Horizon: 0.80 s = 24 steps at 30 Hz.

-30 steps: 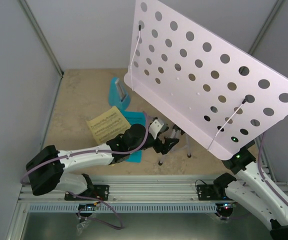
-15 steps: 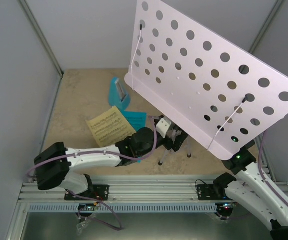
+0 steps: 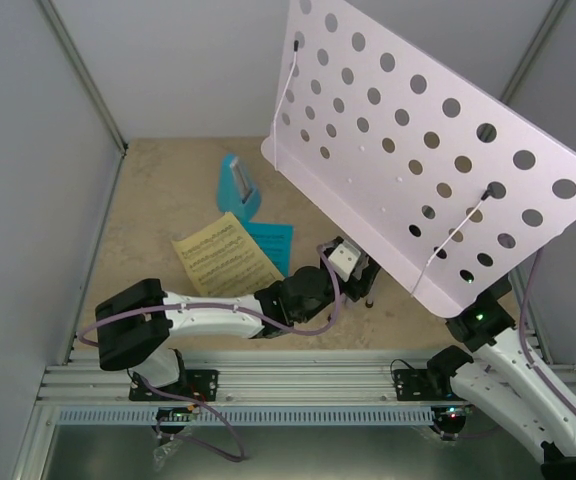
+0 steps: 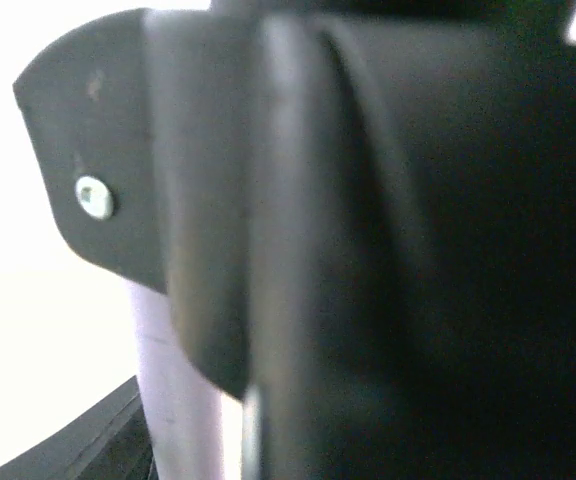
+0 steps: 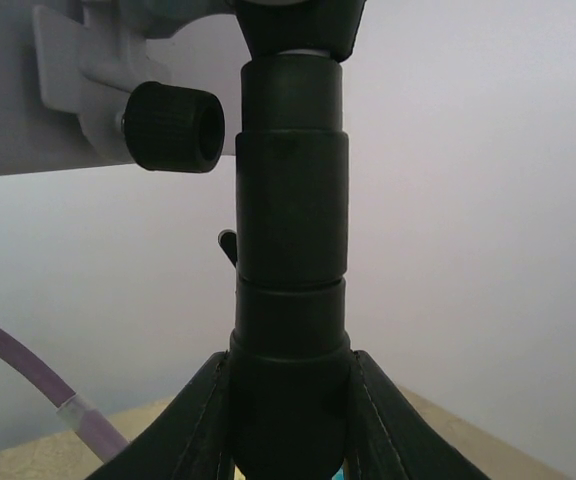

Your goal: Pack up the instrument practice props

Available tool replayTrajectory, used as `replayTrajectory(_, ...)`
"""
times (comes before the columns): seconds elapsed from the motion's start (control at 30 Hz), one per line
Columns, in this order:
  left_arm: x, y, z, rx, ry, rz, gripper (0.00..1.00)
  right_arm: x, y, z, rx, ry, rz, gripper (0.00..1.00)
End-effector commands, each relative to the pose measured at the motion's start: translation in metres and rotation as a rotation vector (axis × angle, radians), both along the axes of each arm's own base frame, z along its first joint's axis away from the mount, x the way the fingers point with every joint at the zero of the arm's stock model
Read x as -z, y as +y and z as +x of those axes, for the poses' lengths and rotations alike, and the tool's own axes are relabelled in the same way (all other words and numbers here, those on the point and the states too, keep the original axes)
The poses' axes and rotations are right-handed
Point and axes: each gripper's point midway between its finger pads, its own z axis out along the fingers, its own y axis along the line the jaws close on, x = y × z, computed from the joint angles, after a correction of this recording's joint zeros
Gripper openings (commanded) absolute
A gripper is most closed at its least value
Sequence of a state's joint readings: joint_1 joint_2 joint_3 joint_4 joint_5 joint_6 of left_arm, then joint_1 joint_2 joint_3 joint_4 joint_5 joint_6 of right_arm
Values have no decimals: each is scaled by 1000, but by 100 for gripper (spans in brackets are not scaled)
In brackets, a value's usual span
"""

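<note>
Sandy tabletop [image 3: 168,190] seen overhead; only its wrist view shows right gripper [image 5: 288,425] clenching music stand [image 5: 288,200], left gripper [image 3: 354,272] unreadable

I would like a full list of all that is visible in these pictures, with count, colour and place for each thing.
music stand: one, pale lilac desk with round holes, right half of the table
metronome: one, blue, on the table, left of the stand
yellow sheet: one, flat on the table, in front of the metronome
cyan sheet: one, flat, right beside the yellow one
table: one, beige
left arm: one, white and black, stretched under the stand's desk; jaws unclear
right arm: one, white and black, near right; jaws closed on the stand's black pole
</note>
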State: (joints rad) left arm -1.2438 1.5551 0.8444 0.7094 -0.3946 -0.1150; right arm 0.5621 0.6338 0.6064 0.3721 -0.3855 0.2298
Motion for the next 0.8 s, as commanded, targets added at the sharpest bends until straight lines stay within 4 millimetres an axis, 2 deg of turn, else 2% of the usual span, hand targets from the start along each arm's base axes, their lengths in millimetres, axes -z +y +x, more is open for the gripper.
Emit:
replayTrajectory(0.0,-17,1,3,-36,-40,-47,59,-4,-7,-2,19,44,34,0)
replayTrajectory(0.13,-22,1,-4,-14,-56,-46,44,-13,-12,-4,33,42,68,1)
replayTrajectory(0.23,-21,1,-6,-12,-59,-42,43,-16,-17,-3,49,50,101,1)
replayTrajectory(0.3,-18,1,-7,-11,-58,-41,49,-16,-21,-2,62,59,120,0)
replayTrajectory(0.4,-6,-1,-7,-6,-46,-27,78,-14,-24,0,81,80,144,1)
replayTrajectory(0.47,4,-3,-8,5,-42,-14,88,-14,-25,1,83,92,154,1)
replayTrajectory(0.6,24,-4,-10,16,-38,10,92,-13,-28,3,88,122,181,1)
replayTrajectory(0.77,44,-16,-11,48,-39,48,94,-17,-34,5,99,155,228,1)
